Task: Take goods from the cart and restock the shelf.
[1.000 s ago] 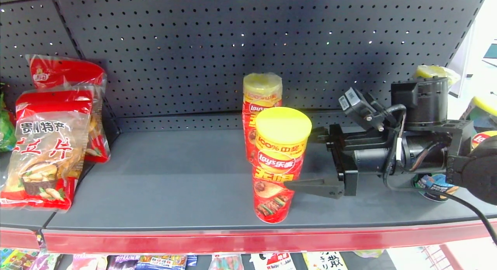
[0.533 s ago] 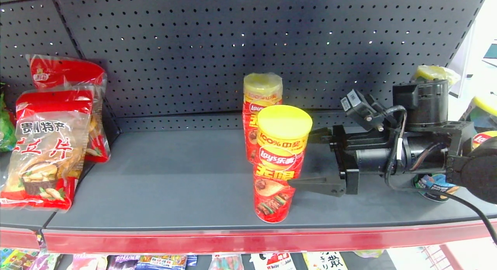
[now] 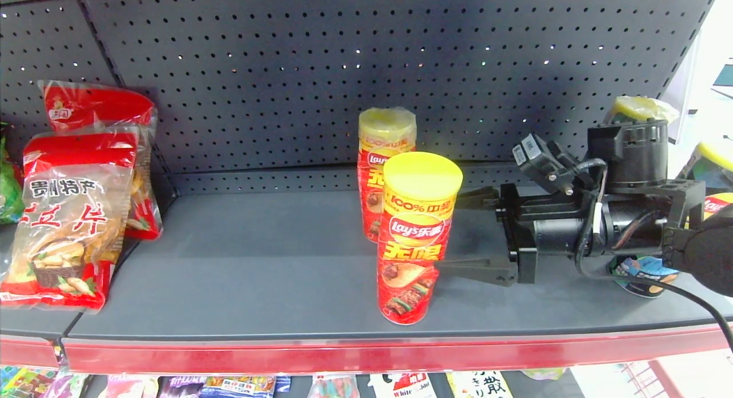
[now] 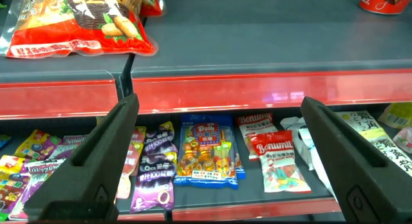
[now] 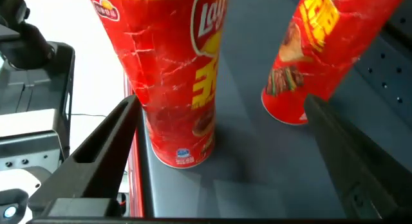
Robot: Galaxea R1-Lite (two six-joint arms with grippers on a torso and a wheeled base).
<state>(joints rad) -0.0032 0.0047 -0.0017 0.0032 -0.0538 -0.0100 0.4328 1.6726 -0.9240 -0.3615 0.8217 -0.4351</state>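
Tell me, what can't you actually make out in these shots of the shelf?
- Head view: rear chip can, partly hidden behind front chip can.
- Head view: round item, mostly covered by the right gripper and its wrist.
- Head view: green bag, cut off by the side edge.
- Right wrist view: both cans' lids, cut off by the edge.

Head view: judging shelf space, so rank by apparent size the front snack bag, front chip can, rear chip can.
1. front snack bag
2. front chip can
3. rear chip can: farther back and partly hidden, so unsure.
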